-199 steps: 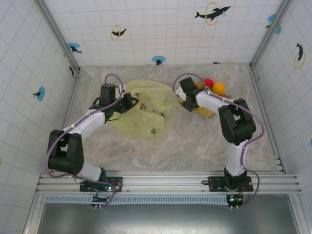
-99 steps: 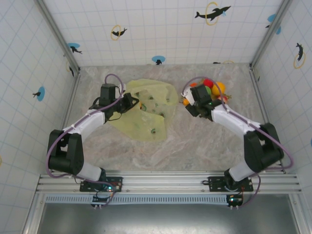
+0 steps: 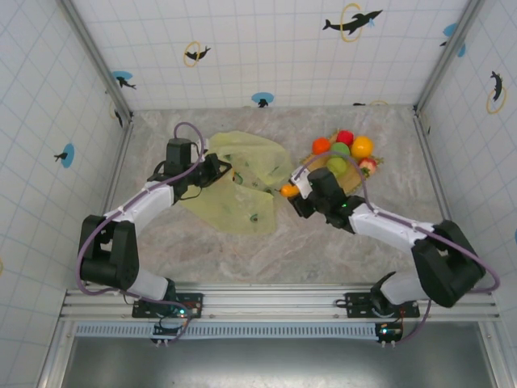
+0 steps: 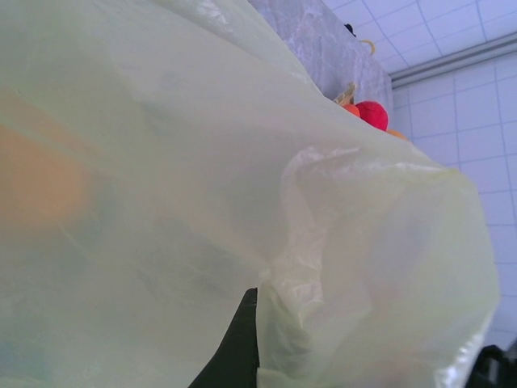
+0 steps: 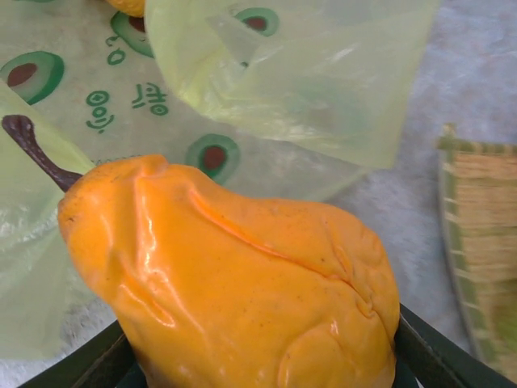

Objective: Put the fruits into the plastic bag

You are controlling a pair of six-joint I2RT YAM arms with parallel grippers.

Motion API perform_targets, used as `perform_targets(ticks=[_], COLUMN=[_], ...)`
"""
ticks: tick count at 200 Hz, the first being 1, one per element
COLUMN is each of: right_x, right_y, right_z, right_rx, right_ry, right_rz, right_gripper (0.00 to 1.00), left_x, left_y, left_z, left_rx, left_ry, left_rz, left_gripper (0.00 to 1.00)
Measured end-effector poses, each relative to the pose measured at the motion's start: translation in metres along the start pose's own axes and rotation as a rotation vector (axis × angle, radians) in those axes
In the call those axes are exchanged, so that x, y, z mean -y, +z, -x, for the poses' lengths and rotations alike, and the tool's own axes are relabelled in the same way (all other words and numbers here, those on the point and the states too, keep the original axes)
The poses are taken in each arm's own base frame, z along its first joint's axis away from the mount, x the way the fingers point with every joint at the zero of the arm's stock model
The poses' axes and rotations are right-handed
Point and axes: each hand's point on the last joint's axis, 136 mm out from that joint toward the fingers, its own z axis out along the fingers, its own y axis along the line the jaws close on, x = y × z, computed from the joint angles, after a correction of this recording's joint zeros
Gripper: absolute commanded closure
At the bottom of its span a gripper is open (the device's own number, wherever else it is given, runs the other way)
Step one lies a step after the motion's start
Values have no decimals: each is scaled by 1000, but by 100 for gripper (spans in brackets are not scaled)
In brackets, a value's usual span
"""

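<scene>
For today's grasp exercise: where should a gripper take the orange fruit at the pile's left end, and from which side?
Probably take the orange fruit across its round middle, coming down from above on its left. It is a smooth ball at the pile's end; a green fruit crowds its right.

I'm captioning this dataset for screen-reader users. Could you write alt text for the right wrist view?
A glossy orange pear with a dark stem fills the foreground, held between two dark fingers at the bottom corners. Behind it lies a translucent yellow-green bag printed with avocados, and a woven mat shows at the right edge.
</scene>
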Motion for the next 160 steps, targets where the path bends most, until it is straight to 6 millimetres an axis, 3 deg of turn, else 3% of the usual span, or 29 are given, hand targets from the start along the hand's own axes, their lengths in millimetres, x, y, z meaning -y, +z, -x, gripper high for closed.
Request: perform_targets(ticks=[27,47,160], right_x=[-7,-15,-86], right_y=[28,45,112], right_z=[-5,3,88], right_rx=[-29,-17,183], right_ry=[49,95,344], right_rz=[23,65,370], right_gripper=[41,41,40], left_x=[1,3,20], left_y=[0,0,-3], left_z=[0,-1,0], left_rx=[-3,-8,-19], left_ry=[-1,-2,-2], left_rz=[-7,-17,-94], left_gripper=[100,100,100])
